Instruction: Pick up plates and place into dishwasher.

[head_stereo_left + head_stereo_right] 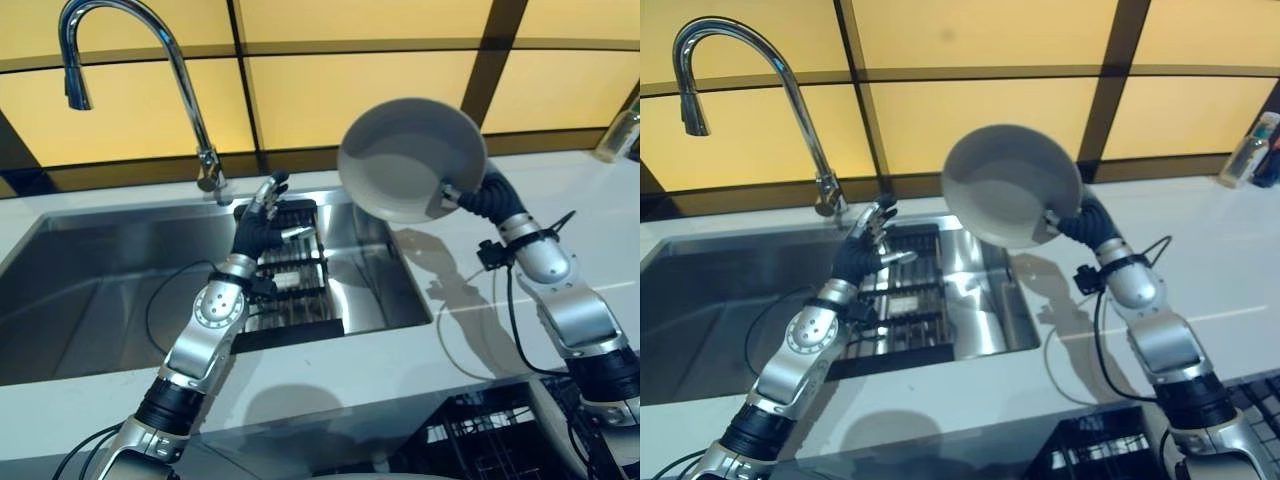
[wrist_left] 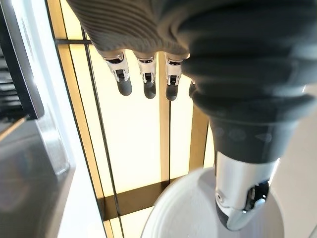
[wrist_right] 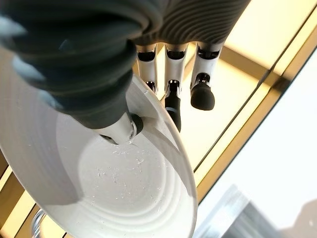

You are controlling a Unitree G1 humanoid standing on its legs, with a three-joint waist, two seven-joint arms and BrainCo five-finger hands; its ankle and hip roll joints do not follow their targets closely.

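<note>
One round glossy white plate (image 1: 410,158) pinched by right robot hand (image 1: 470,196); left robot hand (image 1: 262,222) slack-fingered.

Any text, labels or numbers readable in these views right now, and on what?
None can be read.
Bottle at the far right of the counter: it carries a label, too small and blurred to read.
Plate, pinched at its rim by the right hand: plain, no print.
Faucet, sink and left hand: no markings visible.
</note>
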